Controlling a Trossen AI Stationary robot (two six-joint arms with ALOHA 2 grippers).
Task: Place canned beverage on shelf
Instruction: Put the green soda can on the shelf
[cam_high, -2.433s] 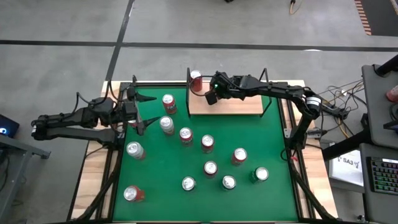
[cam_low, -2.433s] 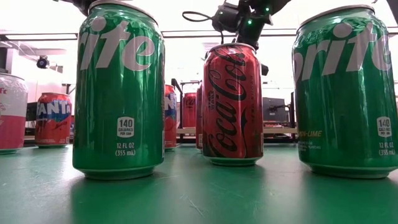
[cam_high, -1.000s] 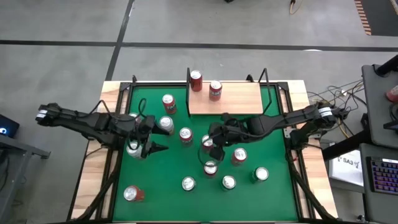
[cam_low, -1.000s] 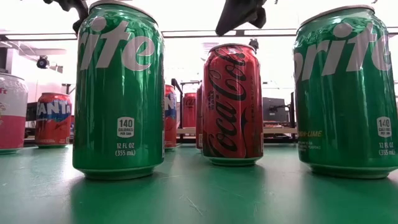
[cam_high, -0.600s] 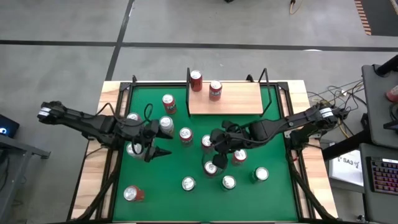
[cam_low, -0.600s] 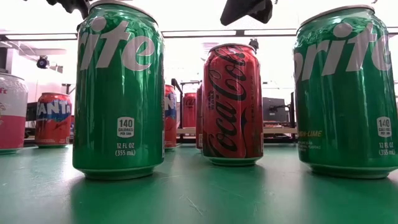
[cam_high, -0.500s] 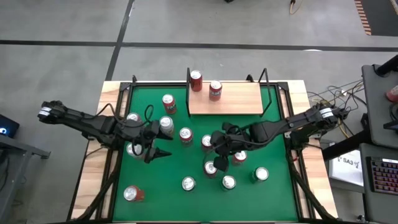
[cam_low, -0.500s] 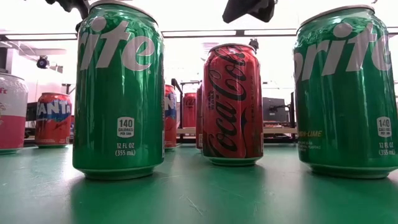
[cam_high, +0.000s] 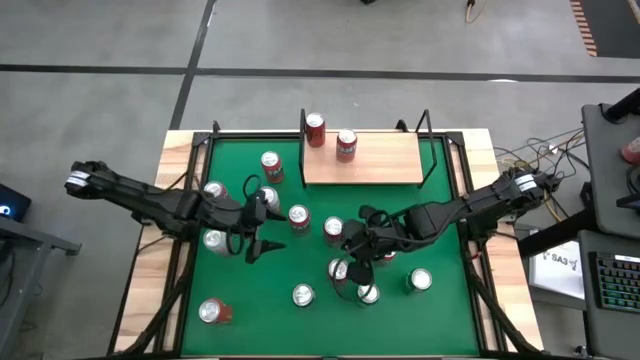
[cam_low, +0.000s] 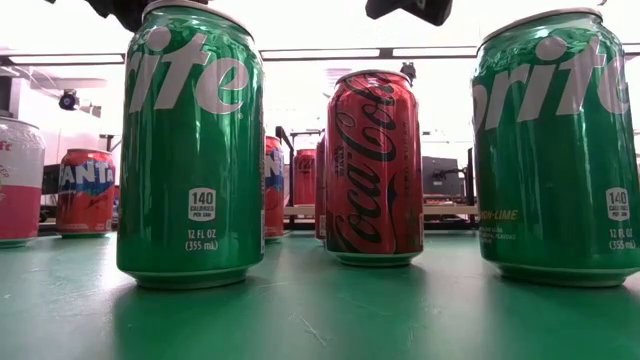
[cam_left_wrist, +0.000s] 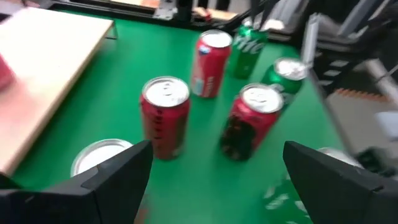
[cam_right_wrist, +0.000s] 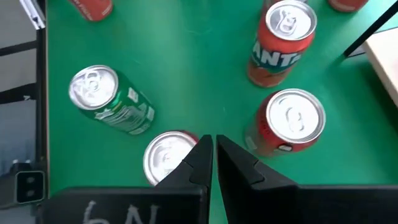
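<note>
The left tool (cam_high: 262, 237) hangs over the left half of the green felt surface (cam_high: 255, 300) with its two dark fingers (cam_left_wrist: 118, 171) spread wide apart and nothing between them. In its wrist view the gap frames a loose cluster of standing cans, a red can (cam_left_wrist: 165, 123) nearest, and none of them touches either finger.

The right tool (cam_high: 347, 268) sits over the middle of the surface, toward the near side, its fingers (cam_right_wrist: 200, 155) pressed together and empty. In its wrist view the closed tips sit just above a silver can top (cam_right_wrist: 166, 157), and whether they touch it cannot be told. A green can (cam_right_wrist: 111, 99), a red can (cam_right_wrist: 288, 123) and an orange Fanta can (cam_right_wrist: 281, 40) stand close around.

The cans are smooth metal cylinders with silver lids and pull tabs. In the low view two green Sprite cans (cam_low: 192, 150) stand nearest with a red Coca-Cola can (cam_low: 374, 165) between them.

The shelf (cam_high: 380, 160) is a flat rectangle of light tan wood with thin black uprights at its ends, against the far edge of the surface. Two red canned beverages (cam_high: 315, 130) stand upright on its left end, one beside the other. Both tools are well short of it, on the near side.
</note>
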